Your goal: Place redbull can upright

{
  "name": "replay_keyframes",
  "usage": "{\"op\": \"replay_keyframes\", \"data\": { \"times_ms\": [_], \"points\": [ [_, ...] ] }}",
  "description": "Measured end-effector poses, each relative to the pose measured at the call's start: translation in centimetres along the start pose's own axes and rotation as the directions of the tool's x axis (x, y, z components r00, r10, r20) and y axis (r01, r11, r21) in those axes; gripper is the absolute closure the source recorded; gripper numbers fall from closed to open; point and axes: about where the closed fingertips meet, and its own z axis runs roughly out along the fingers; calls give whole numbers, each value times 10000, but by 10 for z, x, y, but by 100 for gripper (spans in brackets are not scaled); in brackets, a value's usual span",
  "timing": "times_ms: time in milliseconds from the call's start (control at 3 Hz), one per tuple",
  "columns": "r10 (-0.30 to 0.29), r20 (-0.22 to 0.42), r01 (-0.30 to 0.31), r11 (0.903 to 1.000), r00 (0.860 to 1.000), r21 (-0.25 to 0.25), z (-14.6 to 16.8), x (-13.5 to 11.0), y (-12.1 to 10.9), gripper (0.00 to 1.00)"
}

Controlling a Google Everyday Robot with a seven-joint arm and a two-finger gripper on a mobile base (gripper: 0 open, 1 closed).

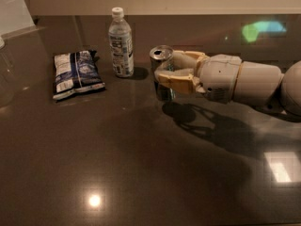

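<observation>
The redbull can is held upright just above the dark table, right of the water bottle, with its silver pull-tab top facing up. My gripper reaches in from the right and its cream fingers wrap around the can's middle. The can's lower part shows below the fingers and its base is close to the tabletop. The arm's white wrist extends to the right edge.
A clear water bottle with a white cap stands just left of the can. A blue-and-white snack bag lies flat further left. A pale object sits at the far left edge.
</observation>
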Motion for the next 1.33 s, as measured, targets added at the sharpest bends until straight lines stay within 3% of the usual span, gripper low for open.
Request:
{"op": "replay_keyframes", "data": {
  "times_ms": [667,1333],
  "points": [
    [715,370,-700,9968,9968,-398,-4,15,-10,100],
    [1242,480,-1212,9907,9911,-618,-9,26,-16,59]
  ]
}}
